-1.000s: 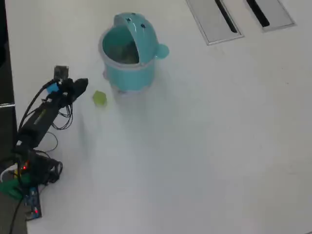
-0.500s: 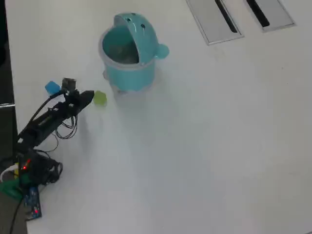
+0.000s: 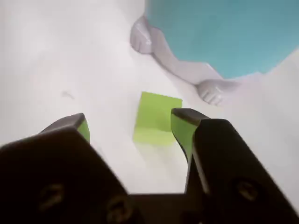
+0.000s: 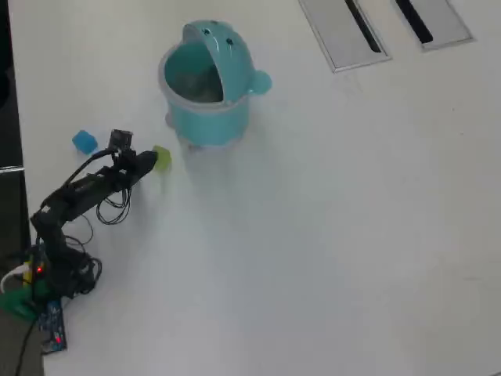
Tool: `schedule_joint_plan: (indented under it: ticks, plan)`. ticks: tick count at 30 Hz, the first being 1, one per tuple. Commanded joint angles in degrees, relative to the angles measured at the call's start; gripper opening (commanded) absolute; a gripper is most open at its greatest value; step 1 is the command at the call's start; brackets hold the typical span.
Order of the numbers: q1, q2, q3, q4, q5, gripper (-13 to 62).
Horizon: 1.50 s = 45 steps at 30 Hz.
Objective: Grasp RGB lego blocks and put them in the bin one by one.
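A light green lego block [image 4: 163, 158] lies on the white table just left of the bin's base in the overhead view. In the wrist view the green block [image 3: 156, 116] sits ahead of my open gripper [image 3: 128, 120], close to the right fingertip [image 3: 187, 122] and apart from the left one. Nothing is held. From overhead, the gripper [image 4: 149, 161] reaches up to the block's left side. The blue block [image 4: 84, 141] rests on the table left of the arm. The round teal bin [image 4: 207, 82] stands upright, its hooded lid tipped back. Its body [image 3: 224, 32] fills the wrist view's top right.
Two flat grey slotted panels [image 4: 344, 31] [image 4: 434, 19] lie at the table's top right. The arm's base and cables [image 4: 47, 270] sit at the lower left, by the table's dark left edge. The bin's pale feet [image 3: 210, 91] stand just beyond the green block.
The arm has mostly lowered, beside the green block. The blue block, hidden a second ago, now shows on the table. The blocks and bin stayed put.
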Motion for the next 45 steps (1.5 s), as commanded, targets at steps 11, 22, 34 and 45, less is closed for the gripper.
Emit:
schedule_joint_plan:
  ticks: [11,22,34,45]
  plan:
    - [4.2,-3.7,-3.7,-4.1,0.4,32.3]
    - [5.1,-8.2,-8.0,-5.1,0.9,32.3]
    - [5.3,-14.9,-13.6,-6.5,1.0,32.2]
    - [2.2,-14.9,-10.3,-12.8,3.1,14.9]
